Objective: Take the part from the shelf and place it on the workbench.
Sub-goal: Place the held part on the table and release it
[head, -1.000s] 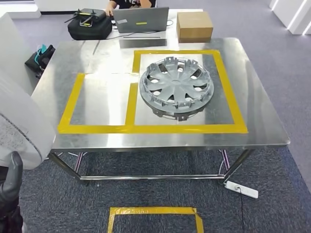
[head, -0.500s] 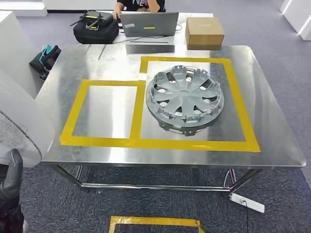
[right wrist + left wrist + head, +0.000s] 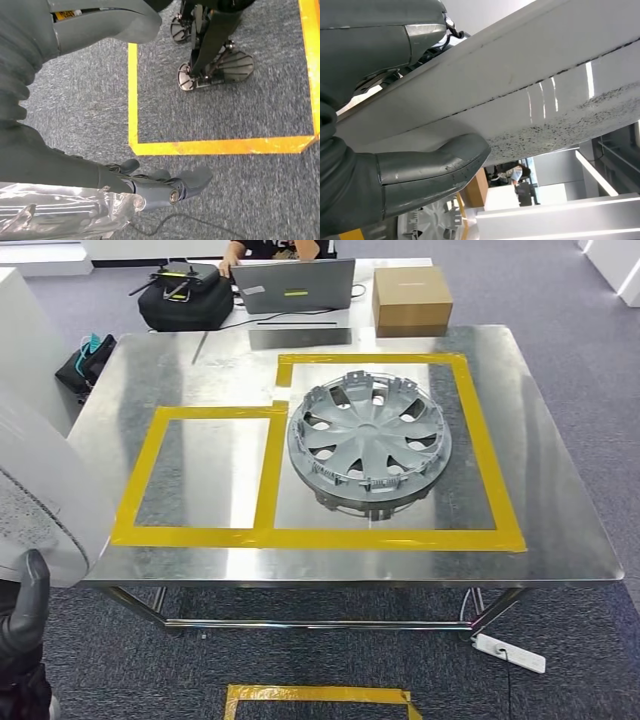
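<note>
A large white curved part with a speckled grey underside fills the left edge of the head view, off the workbench's left front corner. My left hand grips it from below, its dark thumb pointing up. In the left wrist view the part runs between the thick thumb and the fingers clamped on its other side. The steel workbench stands in front of me with two boxes of yellow tape; the left box is bare. My right hand hangs over the carpet, fingers spread, holding nothing.
A silver hubcap lies in the right taped box. Behind the bench are a laptop, a cardboard box, a black bag and a person. A power strip and a yellow tape square lie on the floor.
The whole view has swayed slightly, so the workbench sits a little differently in the picture. The white part and my left hand keep their place at the left edge.
</note>
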`<state>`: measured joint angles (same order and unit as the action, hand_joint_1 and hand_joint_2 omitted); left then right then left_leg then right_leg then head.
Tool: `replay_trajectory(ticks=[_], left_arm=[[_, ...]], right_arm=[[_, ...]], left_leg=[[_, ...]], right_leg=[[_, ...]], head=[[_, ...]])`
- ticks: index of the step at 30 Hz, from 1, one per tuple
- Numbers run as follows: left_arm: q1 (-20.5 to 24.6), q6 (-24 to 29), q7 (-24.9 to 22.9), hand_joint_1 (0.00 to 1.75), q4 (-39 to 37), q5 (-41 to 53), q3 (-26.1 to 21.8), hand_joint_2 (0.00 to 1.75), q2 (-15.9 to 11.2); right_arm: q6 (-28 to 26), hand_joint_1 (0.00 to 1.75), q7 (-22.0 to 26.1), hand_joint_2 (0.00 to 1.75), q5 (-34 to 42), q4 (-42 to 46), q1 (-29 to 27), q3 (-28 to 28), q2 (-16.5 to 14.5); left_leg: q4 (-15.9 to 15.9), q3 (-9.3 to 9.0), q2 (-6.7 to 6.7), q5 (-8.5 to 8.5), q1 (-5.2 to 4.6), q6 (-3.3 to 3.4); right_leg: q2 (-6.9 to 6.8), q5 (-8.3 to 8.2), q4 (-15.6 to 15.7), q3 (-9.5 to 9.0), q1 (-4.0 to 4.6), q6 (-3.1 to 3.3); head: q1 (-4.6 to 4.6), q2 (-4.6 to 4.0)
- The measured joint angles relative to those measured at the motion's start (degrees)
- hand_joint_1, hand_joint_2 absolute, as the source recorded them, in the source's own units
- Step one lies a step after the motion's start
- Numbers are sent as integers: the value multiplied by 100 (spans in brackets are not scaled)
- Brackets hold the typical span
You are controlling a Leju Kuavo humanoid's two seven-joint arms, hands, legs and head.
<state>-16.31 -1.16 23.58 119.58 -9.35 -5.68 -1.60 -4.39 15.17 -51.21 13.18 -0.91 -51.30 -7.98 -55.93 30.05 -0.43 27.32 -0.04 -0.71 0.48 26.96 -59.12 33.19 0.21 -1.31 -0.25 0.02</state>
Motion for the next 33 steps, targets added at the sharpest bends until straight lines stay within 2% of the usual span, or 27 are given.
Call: replay_trajectory(ticks=[5, 10, 16, 23, 28, 33], left_arm=[[-3, 10, -46, 175, -1, 182, 1, 175, 1], [160, 290, -237, 175, -48, 990, 54, 175, -23], [884, 421, -765, 175, -483, 2121, 413, 175, -155], [1853, 108, -1366, 175, -1310, 2962, 1017, 175, -282], [2249, 94, -1488, 175, -1711, 3196, 1247, 175, -285], [2799, 75, -2086, 175, -2360, 4302, 1473, 175, -326]], right_arm=[[4, 0, -10, 175, -42, 0, -2, -14, 0], [24, 0, -18, 175, -181, 0, 1, -15, 0], [68, 0, 2, 175, -395, 0, 33, -15, 0], [102, 0, 2, 175, -568, 0, 98, -13, 4], [108, 0, 2, 175, -632, 0, 106, -12, 4], [134, 0, 2, 175, -759, 0, 159, 9, 7]], left_leg=[[0, -2, 0, -3, -9, -4], [-1, -8, 0, -4, -16, -2], [-2, -10, -1, -9, -20, 5], [-5, -11, 1, -15, -25, 14], [-5, -10, 2, -15, -26, 15], [-5, -8, 2, -17, -26, 16]], right_leg=[[-1, -6, 12, -12, -12, -4], [-3, -20, 35, -27, -19, -23], [-4, -36, 47, -35, -24, -35], [0, -47, 50, -35, -29, -36], [2, -50, 50, -32, -30, -37], [2, -52, 52, -30, -30, -38]], head=[[1, 0], [2, 0], [2, 0], [1, 0], [2, 0], [2, 0]])
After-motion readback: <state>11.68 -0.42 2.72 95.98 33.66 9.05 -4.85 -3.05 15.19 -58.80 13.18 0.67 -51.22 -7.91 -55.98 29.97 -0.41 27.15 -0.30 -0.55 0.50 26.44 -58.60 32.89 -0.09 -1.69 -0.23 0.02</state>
